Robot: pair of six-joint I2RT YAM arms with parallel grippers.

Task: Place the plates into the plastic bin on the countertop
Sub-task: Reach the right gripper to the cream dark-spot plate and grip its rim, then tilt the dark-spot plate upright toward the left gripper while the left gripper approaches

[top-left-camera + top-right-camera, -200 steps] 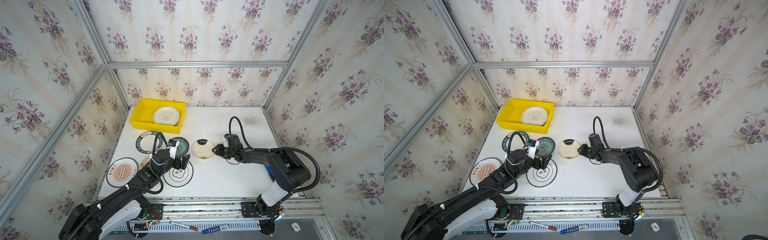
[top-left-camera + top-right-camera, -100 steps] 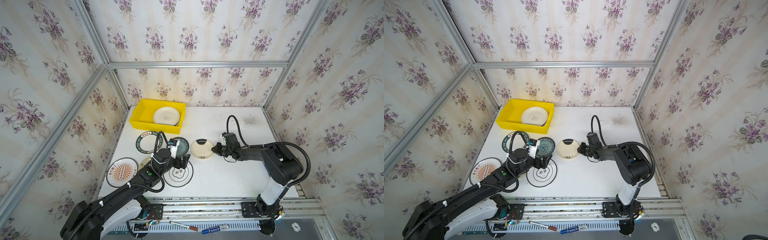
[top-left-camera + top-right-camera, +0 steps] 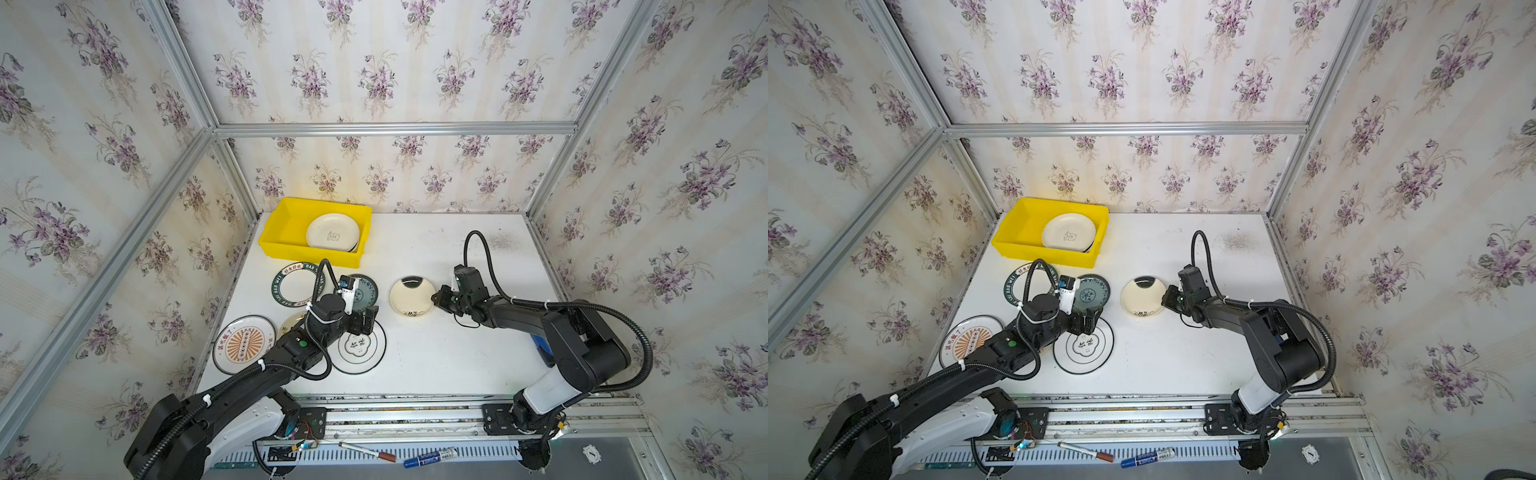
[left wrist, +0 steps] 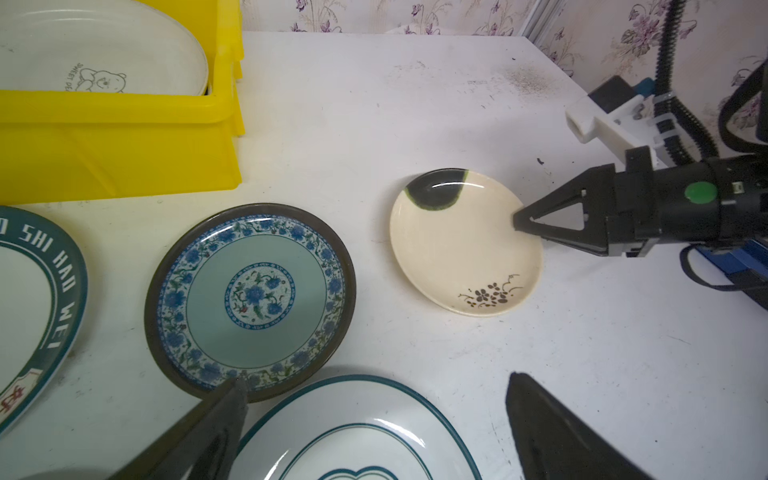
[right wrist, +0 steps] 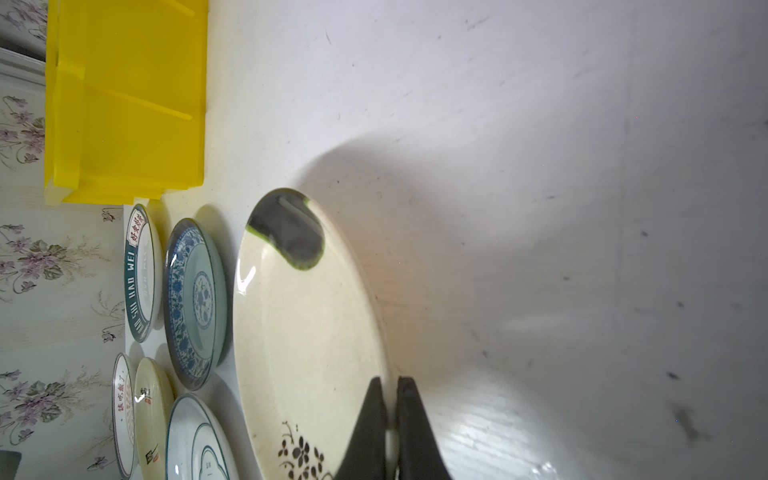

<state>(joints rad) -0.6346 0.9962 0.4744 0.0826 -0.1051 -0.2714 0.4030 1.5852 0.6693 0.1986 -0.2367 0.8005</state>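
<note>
In both top views the cream plate (image 3: pixel 412 296) sits on the countertop (image 3: pixel 457 357), apart from the plastic bin (image 3: pixel 307 254), its rim pinched by the right gripper (image 3: pixel 434 298); the left wrist view shows the left gripper (image 4: pixel 376 380) spread wide; the right wrist view shows fingers (image 5: pixel 370 415) clamped on that rim.

Bright, even overhead light (soft shadows); edges distorted.
</note>
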